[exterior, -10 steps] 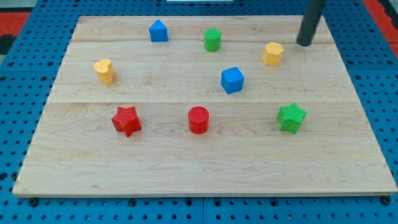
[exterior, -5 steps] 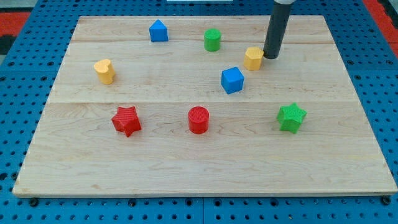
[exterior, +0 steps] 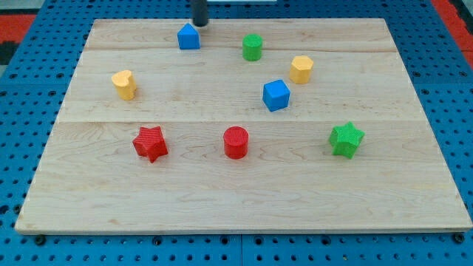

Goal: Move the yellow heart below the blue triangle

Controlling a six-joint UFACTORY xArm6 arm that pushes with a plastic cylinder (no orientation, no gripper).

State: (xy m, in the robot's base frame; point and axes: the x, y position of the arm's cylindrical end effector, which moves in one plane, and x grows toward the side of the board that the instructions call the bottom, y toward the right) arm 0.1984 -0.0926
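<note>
The yellow heart (exterior: 124, 83) sits at the board's left, below and left of the blue triangle (exterior: 188, 36), which stands near the view's top edge. My tip (exterior: 199, 23) is at the view's top, just above and right of the blue triangle, close to it; I cannot tell if it touches. Only the rod's lowest part shows. The tip is far from the yellow heart.
A green cylinder (exterior: 253, 46), a yellow hexagon (exterior: 301, 69) and a blue cube (exterior: 276, 94) lie right of centre. A red star (exterior: 150, 142), a red cylinder (exterior: 236, 142) and a green star (exterior: 346, 139) lie in the lower half of the wooden board (exterior: 244, 199).
My tip swept from the view's upper right leftward, nudged the yellow hexagon to the left, then moved on to the top beside the blue triangle. The other blocks have not moved.
</note>
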